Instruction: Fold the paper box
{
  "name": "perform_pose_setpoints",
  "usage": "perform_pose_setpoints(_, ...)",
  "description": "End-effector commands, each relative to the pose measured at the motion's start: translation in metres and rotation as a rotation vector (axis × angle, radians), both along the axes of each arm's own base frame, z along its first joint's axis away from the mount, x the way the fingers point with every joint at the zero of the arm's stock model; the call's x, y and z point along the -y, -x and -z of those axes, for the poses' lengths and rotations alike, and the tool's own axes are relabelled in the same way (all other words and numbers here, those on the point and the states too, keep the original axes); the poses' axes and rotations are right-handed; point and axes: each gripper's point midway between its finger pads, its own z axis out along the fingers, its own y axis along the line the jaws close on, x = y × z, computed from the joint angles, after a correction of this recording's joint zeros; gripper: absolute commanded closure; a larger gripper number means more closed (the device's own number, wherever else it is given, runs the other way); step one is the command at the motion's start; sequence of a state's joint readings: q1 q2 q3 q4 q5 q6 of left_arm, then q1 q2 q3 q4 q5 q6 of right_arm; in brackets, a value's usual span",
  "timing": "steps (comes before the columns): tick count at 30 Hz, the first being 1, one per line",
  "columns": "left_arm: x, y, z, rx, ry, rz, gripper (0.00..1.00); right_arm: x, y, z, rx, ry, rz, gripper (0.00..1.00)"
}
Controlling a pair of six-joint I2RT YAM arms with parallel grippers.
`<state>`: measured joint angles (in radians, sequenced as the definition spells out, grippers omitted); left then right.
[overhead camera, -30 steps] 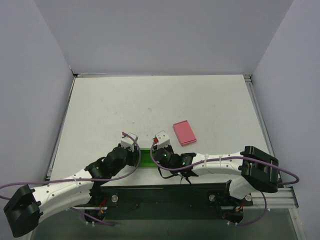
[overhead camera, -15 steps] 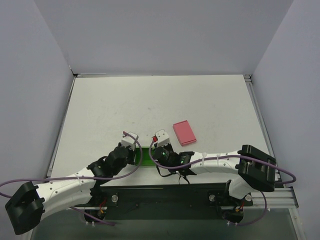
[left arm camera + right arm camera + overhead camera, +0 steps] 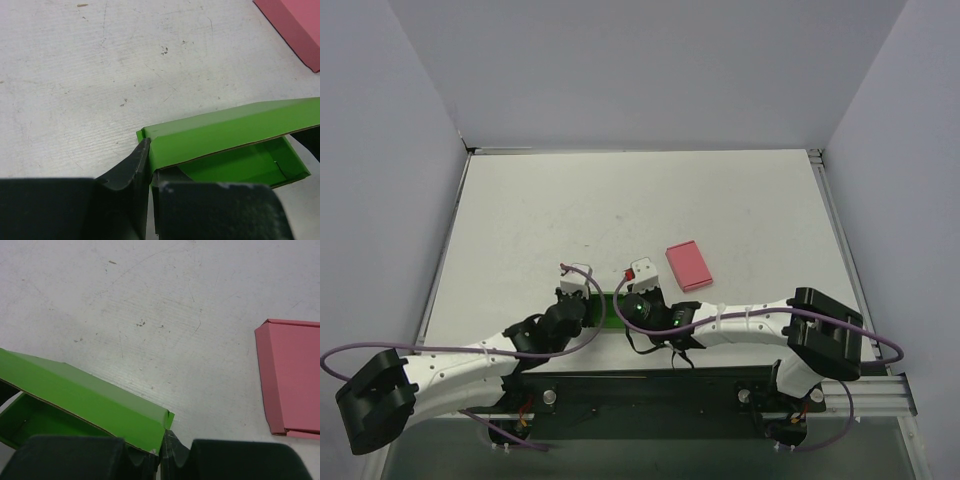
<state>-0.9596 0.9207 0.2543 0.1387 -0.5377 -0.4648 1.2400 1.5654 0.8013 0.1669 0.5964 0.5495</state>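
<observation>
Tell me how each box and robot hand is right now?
green paper box, part folded, inside showing, held at both ends.
pink box, flat on the table, untouched.
left hand, shut on the green paper box.
right hand, shut on the green paper box.

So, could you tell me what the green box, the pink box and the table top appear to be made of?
The green box looks like thin matte card: a brown raw edge shows along its cut flap. The pink box seems similar matte card, with creased folds. The table top is a dull white hard sheet, scuffed and scratched; laminate or painted board, I cannot tell.
</observation>
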Motion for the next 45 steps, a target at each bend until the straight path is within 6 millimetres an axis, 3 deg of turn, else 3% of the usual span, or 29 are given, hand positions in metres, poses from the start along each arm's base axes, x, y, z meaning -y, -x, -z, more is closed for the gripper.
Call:
perform_pose_setpoints(1, 0.025, 0.012, -0.004, -0.02, 0.126, 0.038, 0.92, -0.019, 0.006, -0.008, -0.015, -0.093, 0.02, 1.0)
perform_pose_setpoints(36, 0.028, 0.037, 0.02, 0.061, 0.027, 0.016, 0.95, -0.051, 0.008, -0.032, -0.053, -0.235, 0.037, 1.0)
perform_pose_setpoints(45, 0.028, 0.04, 0.022, 0.082, -0.017, 0.014, 0.95, -0.044, 0.006, -0.039, -0.043, -0.227, 0.055, 1.0)
